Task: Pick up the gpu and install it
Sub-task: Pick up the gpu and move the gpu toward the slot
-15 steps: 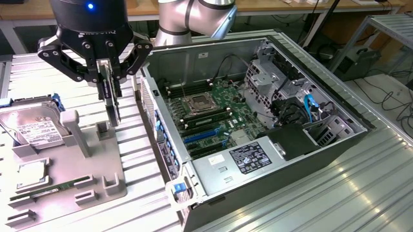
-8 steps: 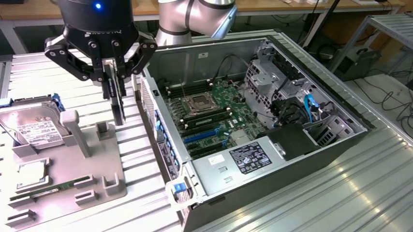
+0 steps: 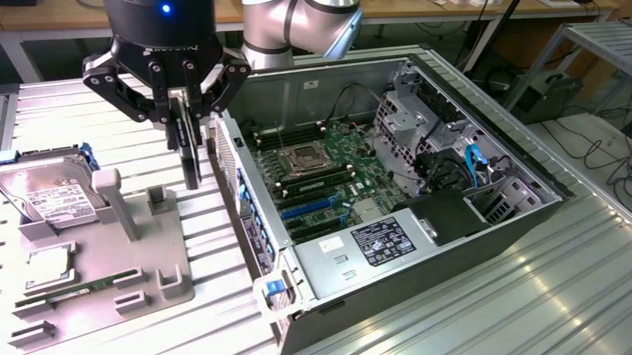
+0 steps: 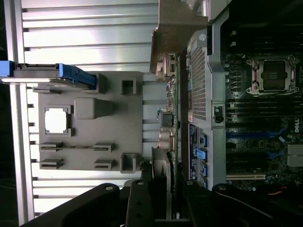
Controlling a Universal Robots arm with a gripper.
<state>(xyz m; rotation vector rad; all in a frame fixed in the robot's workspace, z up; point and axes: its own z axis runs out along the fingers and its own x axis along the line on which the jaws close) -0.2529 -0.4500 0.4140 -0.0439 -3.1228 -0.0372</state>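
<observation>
1. At the bottom left of the exterior view, a grey tray (image 3: 148, 244) lies on the ribbed metal desk (image 3: 493, 310). A narrow green memory stick (image 3: 84, 290) lies in one of the tray's front slots, and a square silver processor (image 3: 47, 268) sits in a pocket just behind it.
2. Further back on the tray, at the left edge of the frame, a silver hard drive (image 3: 55, 196) with a white label leans in its blue-edged holder.
3. An open computer case (image 3: 513, 214) fills the centre and right of the frame. It lies on its side, just beside the tray. A power supply (image 3: 380, 240) with a dark label sits at its near end, and the green motherboard (image 3: 336, 170) with its empty processor socket lies behind that.
4. In the upper left, the black claw (image 3: 186, 111) points downward, its fingers closed partway and clamped on the top edge of the gpu (image 3: 189, 159).
5. The gpu hangs upright and edge-on, lifted off the tray, over the strip between the tray's right side and the case's perforated rear wall.
6. In the wrist view, the claw (image 4: 168, 182) grips the gpu (image 4: 169, 118), which runs as a thin line between the tray and the case.
7. Behind the claw, at the top centre of the exterior view, is the silver arm (image 3: 296, 26).
</observation>
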